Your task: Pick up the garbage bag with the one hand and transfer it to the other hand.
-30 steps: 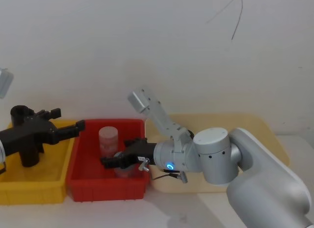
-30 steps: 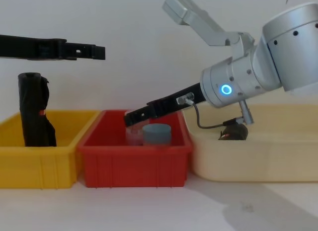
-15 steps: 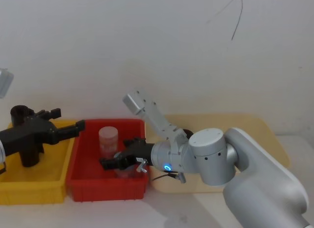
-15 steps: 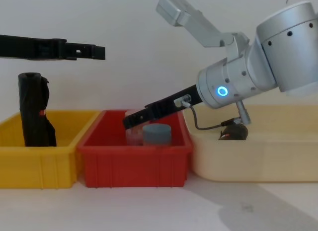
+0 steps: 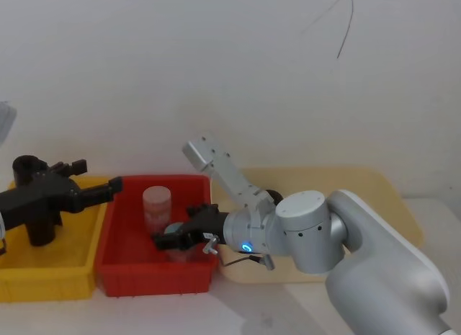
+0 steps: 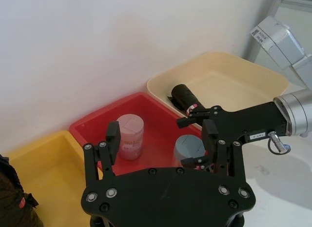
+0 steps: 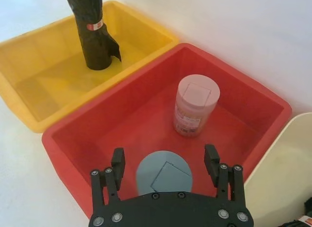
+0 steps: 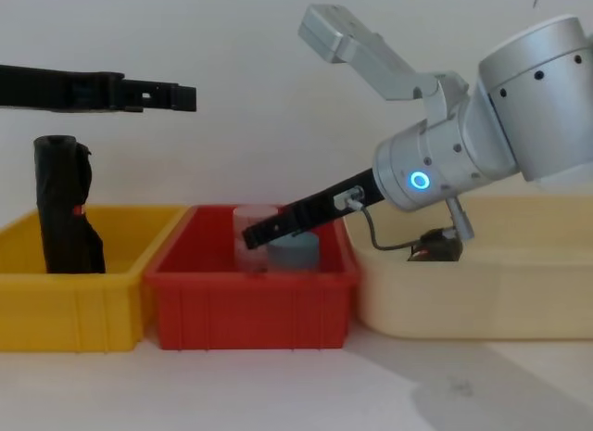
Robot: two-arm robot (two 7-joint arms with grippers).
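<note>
My left gripper (image 6: 162,129) hangs with fingers spread, holding nothing. The bag (image 8: 57,204) stands upright in the yellow bin (image 8: 111,301), below that gripper and back from its fingertips. I'd judge it light, soft under the wrap and a bit slick, so I'd pinch mid-height, clear of the loose flap. My right gripper (image 7: 164,156) is spread too, just above a grey-lidded jar (image 7: 163,175).
</note>
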